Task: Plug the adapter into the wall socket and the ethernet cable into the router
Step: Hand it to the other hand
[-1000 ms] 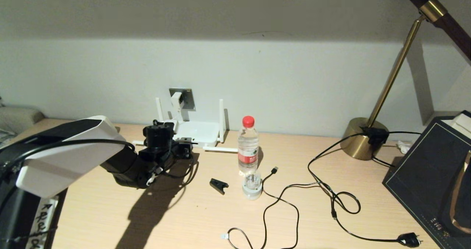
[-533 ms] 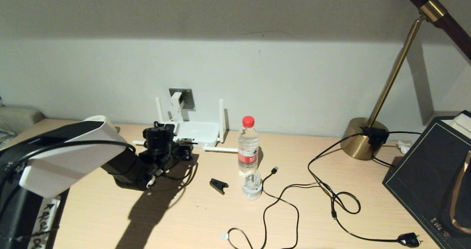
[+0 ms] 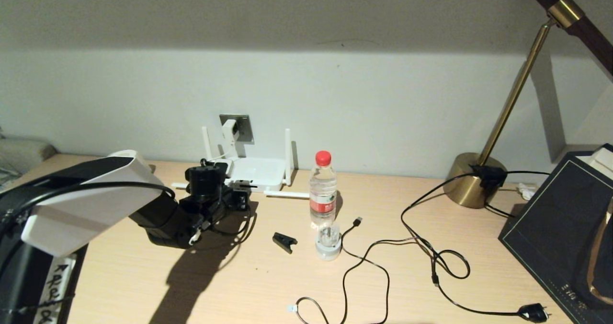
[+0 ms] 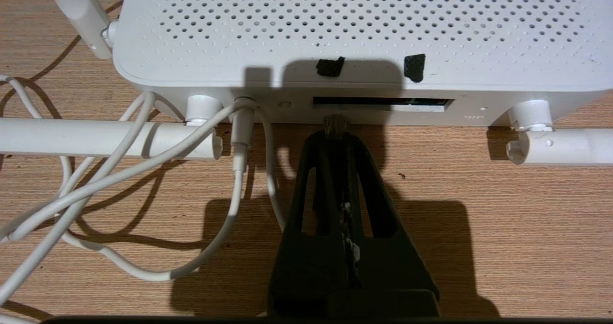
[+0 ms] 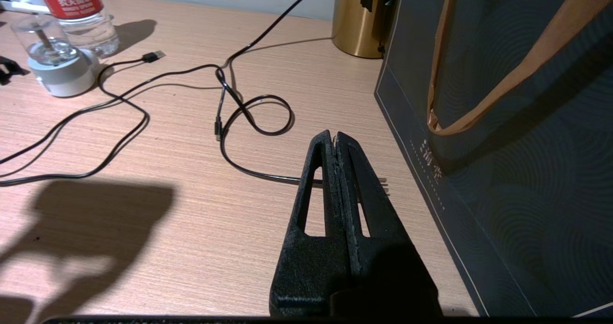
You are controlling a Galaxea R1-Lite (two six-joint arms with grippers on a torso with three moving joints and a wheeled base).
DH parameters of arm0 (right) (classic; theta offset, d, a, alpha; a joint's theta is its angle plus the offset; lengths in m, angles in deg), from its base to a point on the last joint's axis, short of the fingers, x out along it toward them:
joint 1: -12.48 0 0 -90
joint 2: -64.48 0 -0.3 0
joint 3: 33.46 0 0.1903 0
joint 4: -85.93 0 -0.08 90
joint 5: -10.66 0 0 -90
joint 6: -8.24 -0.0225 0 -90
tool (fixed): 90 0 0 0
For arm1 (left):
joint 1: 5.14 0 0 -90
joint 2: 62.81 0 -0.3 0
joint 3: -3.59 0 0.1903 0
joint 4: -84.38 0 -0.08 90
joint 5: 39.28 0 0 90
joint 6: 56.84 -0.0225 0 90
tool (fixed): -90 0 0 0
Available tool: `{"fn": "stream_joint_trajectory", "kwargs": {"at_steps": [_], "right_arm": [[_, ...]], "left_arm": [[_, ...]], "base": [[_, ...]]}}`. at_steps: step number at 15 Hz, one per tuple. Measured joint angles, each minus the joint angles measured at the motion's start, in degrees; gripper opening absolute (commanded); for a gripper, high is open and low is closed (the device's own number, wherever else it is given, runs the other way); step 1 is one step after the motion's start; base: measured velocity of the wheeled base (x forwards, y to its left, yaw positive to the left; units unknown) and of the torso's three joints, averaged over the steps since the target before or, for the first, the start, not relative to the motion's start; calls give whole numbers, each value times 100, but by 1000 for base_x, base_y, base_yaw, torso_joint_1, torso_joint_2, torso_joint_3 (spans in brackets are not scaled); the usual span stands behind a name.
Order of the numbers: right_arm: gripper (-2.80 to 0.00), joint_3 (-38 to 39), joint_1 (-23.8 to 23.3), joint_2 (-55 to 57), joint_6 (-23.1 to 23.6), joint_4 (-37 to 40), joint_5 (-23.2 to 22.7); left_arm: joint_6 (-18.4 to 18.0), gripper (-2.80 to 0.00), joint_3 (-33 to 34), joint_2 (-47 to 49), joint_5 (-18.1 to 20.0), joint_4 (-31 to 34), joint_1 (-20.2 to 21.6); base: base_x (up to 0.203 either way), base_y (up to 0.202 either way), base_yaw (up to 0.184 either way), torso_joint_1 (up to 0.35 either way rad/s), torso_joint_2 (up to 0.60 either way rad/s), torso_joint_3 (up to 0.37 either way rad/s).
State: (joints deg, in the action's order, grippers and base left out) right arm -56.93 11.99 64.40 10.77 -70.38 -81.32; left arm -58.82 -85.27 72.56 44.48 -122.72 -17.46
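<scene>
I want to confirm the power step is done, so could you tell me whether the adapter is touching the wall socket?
Touching. The head view shows the adapter seated against the wall socket, with no gap visible.

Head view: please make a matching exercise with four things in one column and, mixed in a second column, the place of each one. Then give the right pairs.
Things:
1. adapter
2. router
3. water bottle
4. lamp base

Places:
A. on the desk below the wall socket
B. at the desk's right, a black cord leading from it
C. in the wall socket
D. upright beside the router, red cap on

Pairs: 1-C, 2-A, 3-D, 4-B
</scene>
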Motion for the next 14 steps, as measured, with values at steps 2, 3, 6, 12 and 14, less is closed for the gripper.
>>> {"fn": "stream_joint_trajectory", "kwargs": {"at_steps": [2,3,6,12,14], "right_arm": [[-280,0,2,0,0,2,-2],[-280,0,-2,0,0,2,-2],[-280,0,-2,0,0,2,2],[-280,0,0,0,1,2,-2],[-280,0,2,0,0,0,-2]], "left_arm": [[2,-280,0,31,-4,-255,0],[2,-280,1,64,0,-414,0],[5,-280,9,162,11,-755,2],[-2,-280,255,103,13,-851,-2],[-2,-280,583,-84,13,-925,-29]], "base": [[0,0,0,0,0,0],[0,0,0,0,0,0],[0,0,0,0,0,0],[0,0,0,0,0,0],[0,0,0,0,0,0]]}}
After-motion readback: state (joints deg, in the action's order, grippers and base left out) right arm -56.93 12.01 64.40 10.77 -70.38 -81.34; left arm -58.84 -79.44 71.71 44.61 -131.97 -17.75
